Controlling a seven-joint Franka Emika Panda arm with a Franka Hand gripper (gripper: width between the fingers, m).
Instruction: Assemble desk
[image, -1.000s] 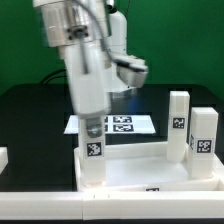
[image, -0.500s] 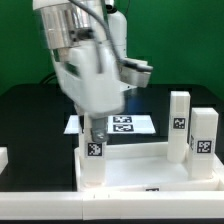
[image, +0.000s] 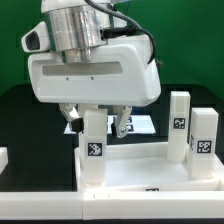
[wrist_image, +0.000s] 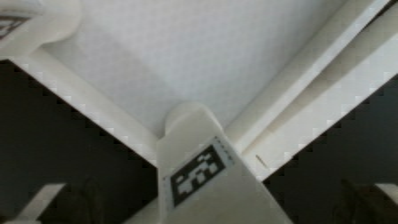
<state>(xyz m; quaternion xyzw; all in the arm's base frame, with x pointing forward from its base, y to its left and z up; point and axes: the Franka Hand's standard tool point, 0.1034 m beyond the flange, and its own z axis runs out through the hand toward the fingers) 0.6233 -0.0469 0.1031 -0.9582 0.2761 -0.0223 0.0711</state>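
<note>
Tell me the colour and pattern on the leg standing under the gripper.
White leg with a black-and-white square tag; clearest in the exterior view.

light: bright, even | glare: glossy white arm housing (image: 95, 80) | wrist view: soft, blurred | shadows: faint

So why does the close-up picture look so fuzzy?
Wrist view: the camera sits very near the leg, so its tag and edges are soft, and the fingers are dark blurs at the edge. Exterior view: sharper, though the gripper body shines with glare.
</note>
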